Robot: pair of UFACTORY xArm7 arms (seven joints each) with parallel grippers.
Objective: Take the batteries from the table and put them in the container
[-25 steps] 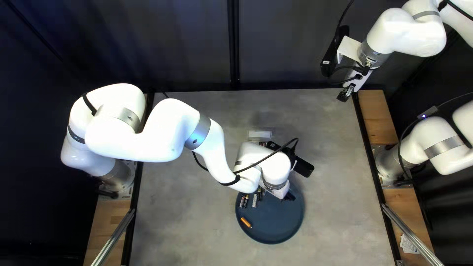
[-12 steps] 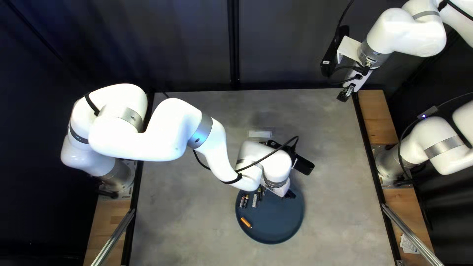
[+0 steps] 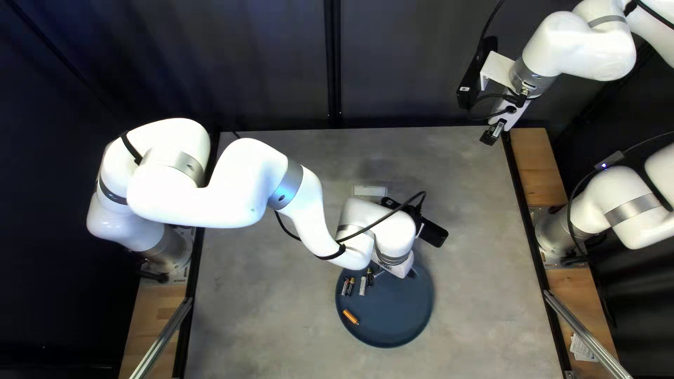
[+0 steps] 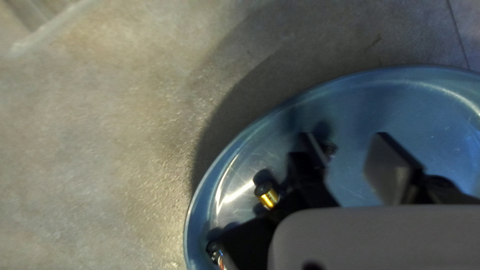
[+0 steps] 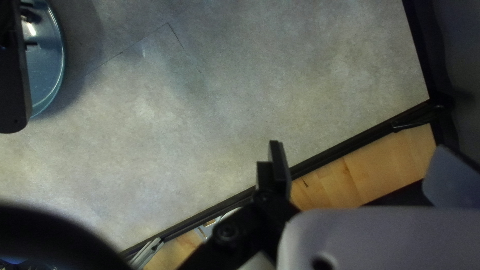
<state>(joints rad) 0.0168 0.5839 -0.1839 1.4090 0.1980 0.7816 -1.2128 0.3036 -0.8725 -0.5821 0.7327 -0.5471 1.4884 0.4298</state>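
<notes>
The left end effector is released, fingers parted over the blue tray; batteries lie in it, beside the end effector. The right end effector, well apart, is released too.

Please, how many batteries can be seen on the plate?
At least 5. Top left view: two batteries side by side at the plate's left, two more right of them, an orange one below. The left arm may hide more.
</notes>
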